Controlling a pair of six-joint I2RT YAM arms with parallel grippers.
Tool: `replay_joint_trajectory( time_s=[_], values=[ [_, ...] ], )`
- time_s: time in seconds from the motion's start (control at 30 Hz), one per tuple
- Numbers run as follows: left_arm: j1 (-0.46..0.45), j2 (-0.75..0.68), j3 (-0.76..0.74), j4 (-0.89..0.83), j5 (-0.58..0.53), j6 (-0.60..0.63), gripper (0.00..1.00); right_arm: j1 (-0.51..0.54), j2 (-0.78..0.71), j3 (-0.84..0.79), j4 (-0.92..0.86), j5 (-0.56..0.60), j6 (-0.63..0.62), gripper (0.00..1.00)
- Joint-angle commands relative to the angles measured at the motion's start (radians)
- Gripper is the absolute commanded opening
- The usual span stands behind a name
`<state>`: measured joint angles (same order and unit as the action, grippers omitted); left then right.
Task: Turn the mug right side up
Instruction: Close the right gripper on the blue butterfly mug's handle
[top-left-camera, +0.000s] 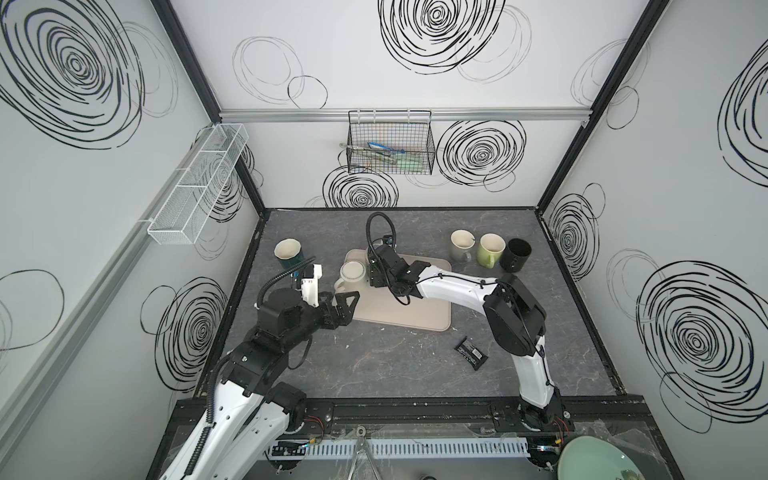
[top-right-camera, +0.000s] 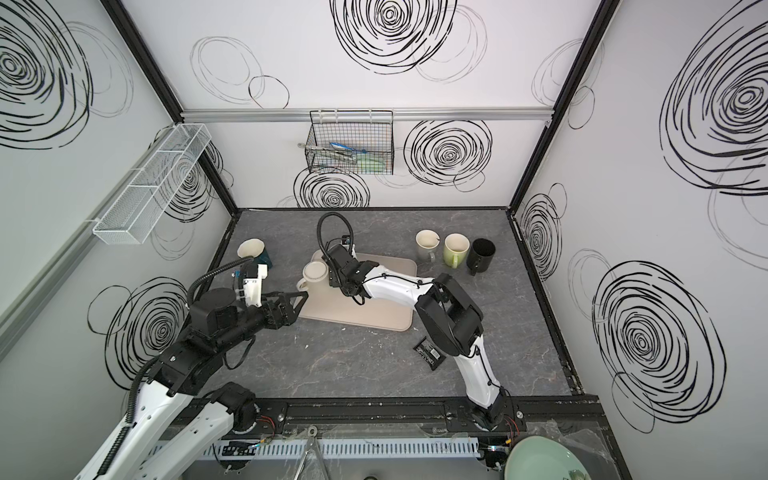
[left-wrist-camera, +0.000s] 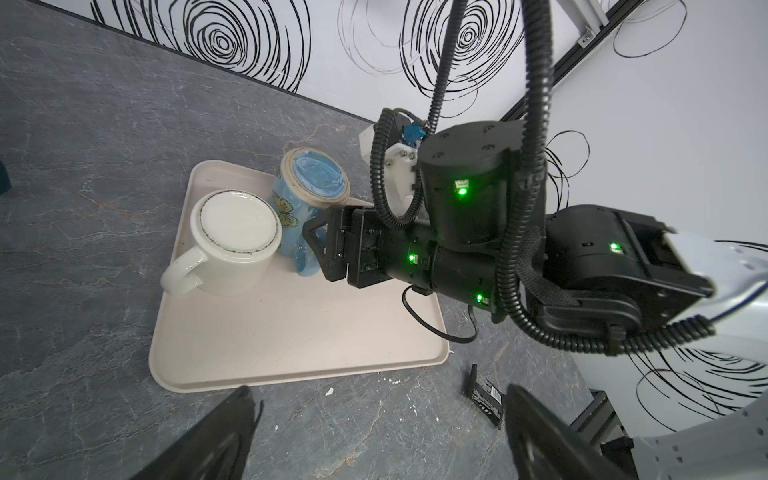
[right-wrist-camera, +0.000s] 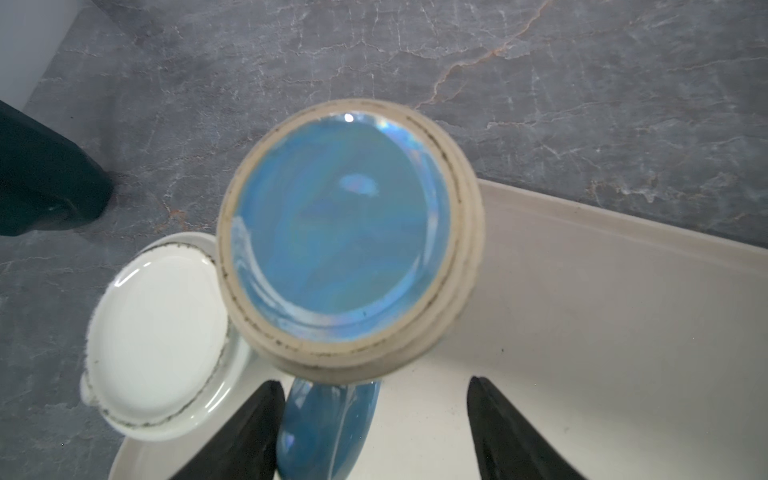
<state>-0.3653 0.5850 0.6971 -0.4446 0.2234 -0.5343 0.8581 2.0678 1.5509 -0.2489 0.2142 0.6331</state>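
The blue butterfly mug (left-wrist-camera: 309, 183) stood upside down at the beige tray's (left-wrist-camera: 291, 332) far left, just beside the white mug (left-wrist-camera: 232, 232). The right gripper (right-wrist-camera: 372, 382) had its jaws apart around the handle (right-wrist-camera: 328, 424), likely to grab and flip it. The left gripper (left-wrist-camera: 379, 390) hung wide open.

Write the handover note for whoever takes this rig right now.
Left pincer: open, empty, hovering at the left edge of the tray.
Right pincer: open, jaws on either side of the blue butterfly mug's handle, not clamped.
Blue butterfly mug and white mug: both upside down, side by side at the far left corner of the beige tray.
Done: approach only; neither mug is turned.
Left: probably close on the handle, lift, flip the mug and set it down upright.
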Motion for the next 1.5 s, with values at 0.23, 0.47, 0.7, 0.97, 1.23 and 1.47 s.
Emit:
replay_joint_trajectory(
  time_s=[0.23,0.47,0.7,0.97,1.23,1.47],
  values=[
    [0.010,-0.005,-0.032,0.069,0.058,0.013,0.96,-0.036,-0.029,0.003,-0.101,-0.068,-0.060,0.57],
    [0.013,0.010,-0.059,0.091,0.081,-0.004,0.96,-0.044,-0.028,0.008,-0.157,-0.039,-0.085,0.47],
    [0.017,0.020,-0.071,0.104,0.090,-0.006,0.96,-0.062,-0.062,-0.032,-0.157,-0.025,-0.103,0.41],
    [0.025,0.027,-0.080,0.107,0.092,-0.006,0.96,-0.090,-0.102,-0.083,-0.153,-0.017,-0.104,0.27],
    [0.025,0.026,-0.093,0.131,0.101,-0.031,0.96,-0.091,-0.200,-0.187,-0.147,0.001,-0.099,0.26],
    [0.025,0.035,-0.120,0.183,0.110,-0.065,0.96,-0.083,-0.305,-0.293,-0.140,0.009,-0.072,0.26]
  ],
)
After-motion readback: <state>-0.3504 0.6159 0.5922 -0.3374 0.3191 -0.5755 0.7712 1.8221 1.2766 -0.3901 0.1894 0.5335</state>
